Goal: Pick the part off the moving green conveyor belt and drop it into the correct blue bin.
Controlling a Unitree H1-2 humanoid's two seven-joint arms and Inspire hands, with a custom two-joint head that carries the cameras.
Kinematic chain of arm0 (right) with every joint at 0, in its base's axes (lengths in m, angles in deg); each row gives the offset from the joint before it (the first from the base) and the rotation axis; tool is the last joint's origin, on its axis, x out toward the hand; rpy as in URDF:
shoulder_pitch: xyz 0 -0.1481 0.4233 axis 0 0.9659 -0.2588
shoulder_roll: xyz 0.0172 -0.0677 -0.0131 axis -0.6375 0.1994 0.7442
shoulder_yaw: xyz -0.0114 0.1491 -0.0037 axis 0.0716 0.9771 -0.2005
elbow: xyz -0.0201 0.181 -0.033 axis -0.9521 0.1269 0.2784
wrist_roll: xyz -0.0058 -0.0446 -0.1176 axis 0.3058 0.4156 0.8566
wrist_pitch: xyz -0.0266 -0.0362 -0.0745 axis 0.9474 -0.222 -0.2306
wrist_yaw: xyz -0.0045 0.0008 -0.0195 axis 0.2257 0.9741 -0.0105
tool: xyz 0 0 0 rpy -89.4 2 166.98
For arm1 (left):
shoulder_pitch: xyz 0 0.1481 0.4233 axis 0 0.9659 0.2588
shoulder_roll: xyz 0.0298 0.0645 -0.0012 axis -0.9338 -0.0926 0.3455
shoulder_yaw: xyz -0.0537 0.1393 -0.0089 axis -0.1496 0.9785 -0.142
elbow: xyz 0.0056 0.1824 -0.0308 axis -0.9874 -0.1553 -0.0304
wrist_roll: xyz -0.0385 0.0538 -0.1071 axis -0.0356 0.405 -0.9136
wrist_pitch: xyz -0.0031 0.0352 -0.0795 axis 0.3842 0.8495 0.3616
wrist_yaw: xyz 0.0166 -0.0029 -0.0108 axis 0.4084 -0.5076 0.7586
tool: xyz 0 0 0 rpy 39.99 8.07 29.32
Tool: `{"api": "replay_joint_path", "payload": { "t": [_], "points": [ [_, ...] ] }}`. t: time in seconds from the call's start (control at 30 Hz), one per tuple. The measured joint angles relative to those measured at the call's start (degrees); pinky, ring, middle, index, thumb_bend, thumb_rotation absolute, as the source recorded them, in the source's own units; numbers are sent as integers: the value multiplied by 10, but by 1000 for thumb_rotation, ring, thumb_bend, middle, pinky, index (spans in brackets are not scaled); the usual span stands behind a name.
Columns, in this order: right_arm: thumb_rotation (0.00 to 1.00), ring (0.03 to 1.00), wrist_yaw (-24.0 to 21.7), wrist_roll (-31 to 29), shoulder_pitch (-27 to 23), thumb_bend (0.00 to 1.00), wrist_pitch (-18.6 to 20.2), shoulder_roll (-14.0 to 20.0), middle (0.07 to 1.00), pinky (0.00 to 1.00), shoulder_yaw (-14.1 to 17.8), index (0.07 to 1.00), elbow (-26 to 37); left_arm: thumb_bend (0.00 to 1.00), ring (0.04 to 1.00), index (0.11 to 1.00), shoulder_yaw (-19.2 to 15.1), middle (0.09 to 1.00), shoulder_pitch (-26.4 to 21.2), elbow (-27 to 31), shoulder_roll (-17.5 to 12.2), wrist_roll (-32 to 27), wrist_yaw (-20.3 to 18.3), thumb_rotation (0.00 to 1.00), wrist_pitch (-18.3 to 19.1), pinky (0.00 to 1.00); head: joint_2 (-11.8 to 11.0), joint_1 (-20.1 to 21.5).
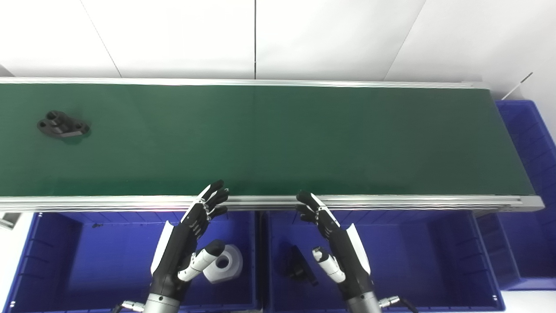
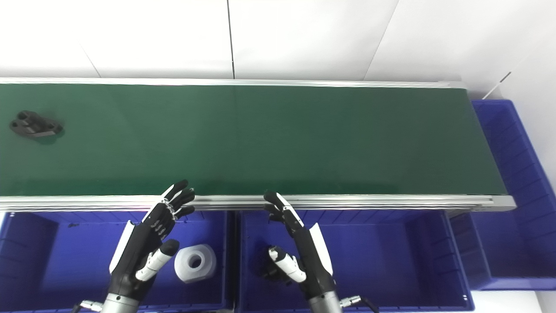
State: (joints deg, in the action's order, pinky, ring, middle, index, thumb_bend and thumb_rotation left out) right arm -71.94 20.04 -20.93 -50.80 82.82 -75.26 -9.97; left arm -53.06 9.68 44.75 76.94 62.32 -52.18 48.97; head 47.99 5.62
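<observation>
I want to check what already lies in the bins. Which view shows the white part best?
The right eye view: the white part lies fully visible beside the left robot hand. In the left eye view, that hand's thumb covers part of it.

Two head-mounted views, side by side, steep downward angle, moderately close, both sharing the green conveyor belt point(image 1: 278, 139) mid-frame and blue bins point(image 2: 391, 256) along the bottom edge.
</observation>
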Motion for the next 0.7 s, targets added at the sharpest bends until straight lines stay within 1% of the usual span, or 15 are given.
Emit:
{"api": "replay_joint_path", "payload": {
  "t": [0.1,0.23,0.4,0.47,0.5,0.53,0.57,0.63,0.7],
  "points": [
    [1000,841,0,0,0,877,0,1,887,800,2,909,0,775,888,912,3,877,-1,0,0,0,0,787,7,816,1,-1],
    [1000,848,0,1,0,880,0,1,890,803,3,910,0,759,887,913,5,870,-1,2,-1,-1,-1,780,16,824,1,-6],
    [1000,847,0,2,1,881,0,-2,887,802,3,906,0,735,888,915,2,869,-2,4,-9,-10,-7,764,31,825,-1,2],
    [1000,846,0,4,2,883,0,-4,886,801,3,903,1,781,883,905,2,863,-4,3,-12,-10,-8,767,31,824,0,0],
    [1000,846,0,4,2,884,0,-4,886,801,2,903,1,782,884,905,1,864,-5,3,-12,-10,-8,768,31,825,0,0],
    [1000,846,0,4,2,885,0,-4,888,798,3,904,2,785,885,906,1,866,-5,3,-12,-10,-8,772,32,827,7,-6],
    [1000,846,0,4,2,886,0,-4,888,797,3,904,2,786,885,906,1,866,-5,3,-11,-10,-8,774,32,827,7,-6],
    [1000,842,0,3,2,883,0,-4,887,797,4,900,3,746,889,922,3,874,-6,3,-11,-9,-9,768,34,837,9,-9],
    [1000,842,0,0,2,889,0,-4,884,796,6,900,4,729,890,924,6,870,-8,4,-11,-9,-11,759,37,844,11,-8]
  ]
}}
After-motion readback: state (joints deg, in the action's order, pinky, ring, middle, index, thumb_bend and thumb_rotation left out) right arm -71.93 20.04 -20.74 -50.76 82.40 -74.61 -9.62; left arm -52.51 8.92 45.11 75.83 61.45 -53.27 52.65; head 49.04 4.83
